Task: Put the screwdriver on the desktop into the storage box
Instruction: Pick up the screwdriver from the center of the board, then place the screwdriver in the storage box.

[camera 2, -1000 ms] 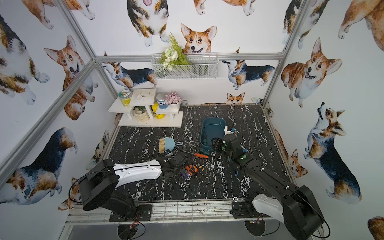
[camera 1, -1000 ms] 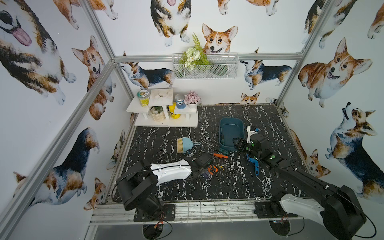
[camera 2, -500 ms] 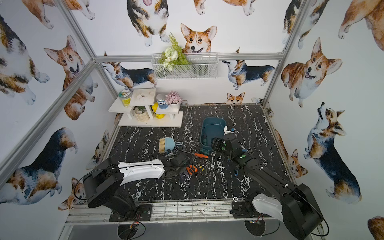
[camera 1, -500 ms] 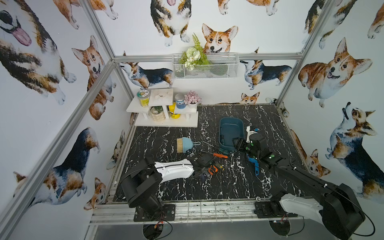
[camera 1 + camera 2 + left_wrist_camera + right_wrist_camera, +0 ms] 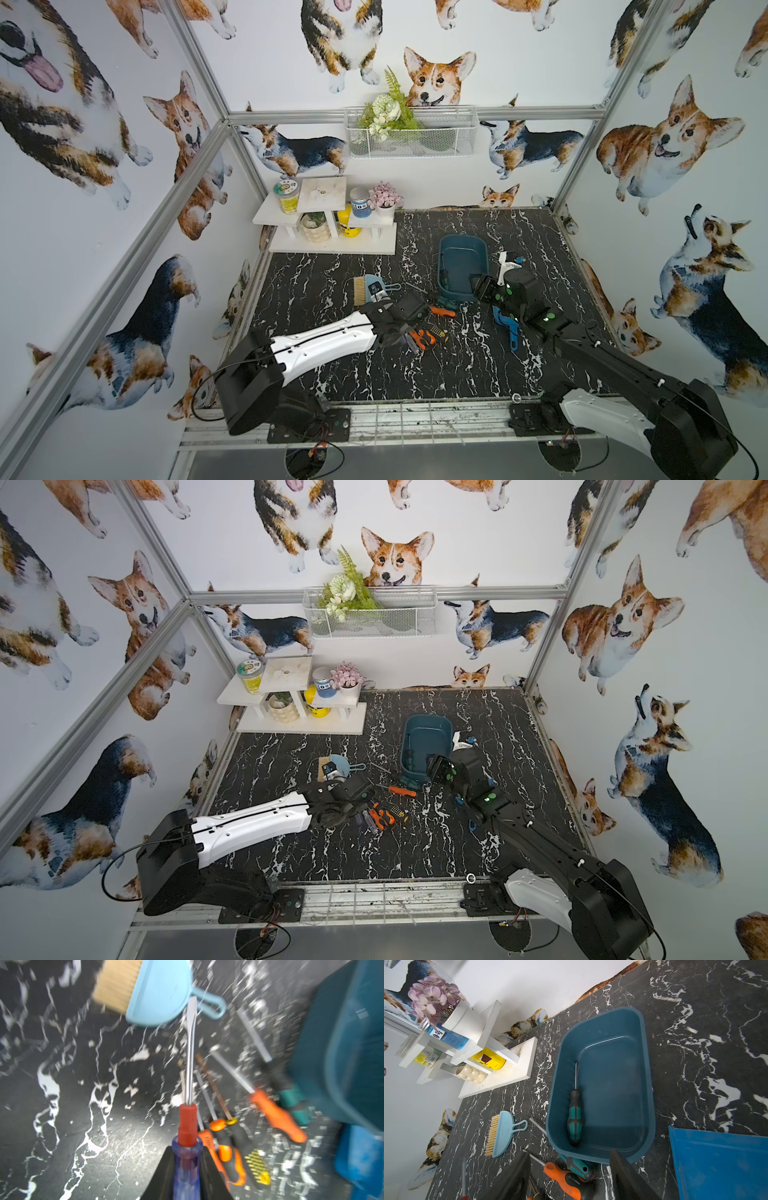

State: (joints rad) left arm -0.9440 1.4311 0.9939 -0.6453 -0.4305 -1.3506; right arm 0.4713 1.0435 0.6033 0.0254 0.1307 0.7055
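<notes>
A: A black marbled tabletop (image 5: pixel 457 365) under corgi-papered walls (image 5: pixel 519 50). Where do we stand?

B: Our left jaws are clamped tight on the blue-handled screwdriver (image 5: pixel 187 1122), gripping its handle, shaft sticking out ahead. It is not in the storage box (image 5: pixel 560 1076) yet; we hold it out from the box's near corner, over the loose screwdrivers (image 5: pixel 424 334) lying there. How high, we cannot tell.

A: And our right side?

B: Our right jaws stand apart with nothing between them, hanging over the box's near end. One teal-handled screwdriver (image 5: pixel 575 1113) already lies inside the box.

A: What worries us?

B: Three things, we think. The long shaft could catch the box's near wall if we come in low, and shove the box. Our right arm (image 5: pixel 582 353) sits at that same end, so the two arms could meet. And we grip the handle only, so a jolt might twist the tool loose and drop it short, beside the orange-handled screwdriver (image 5: pixel 562 1178) just outside the box.
</notes>
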